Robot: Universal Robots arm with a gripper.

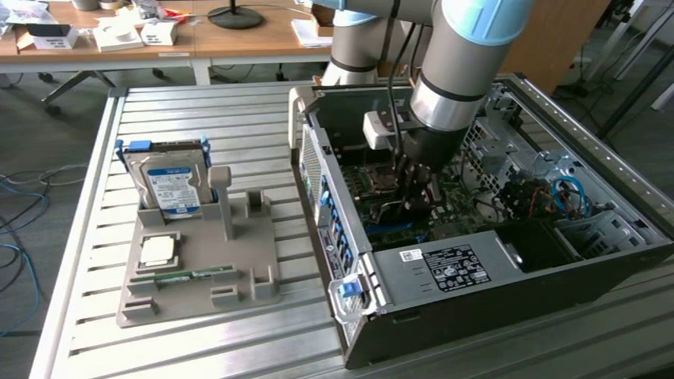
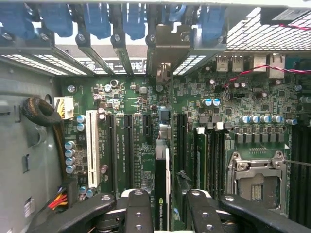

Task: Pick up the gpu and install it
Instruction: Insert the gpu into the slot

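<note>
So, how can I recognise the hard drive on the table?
Find the grey plastic holder on the slatted metal table, beside the open computer case. The boxy hard drive stands upright at its far end, and alone carries a blue-white label.
</note>
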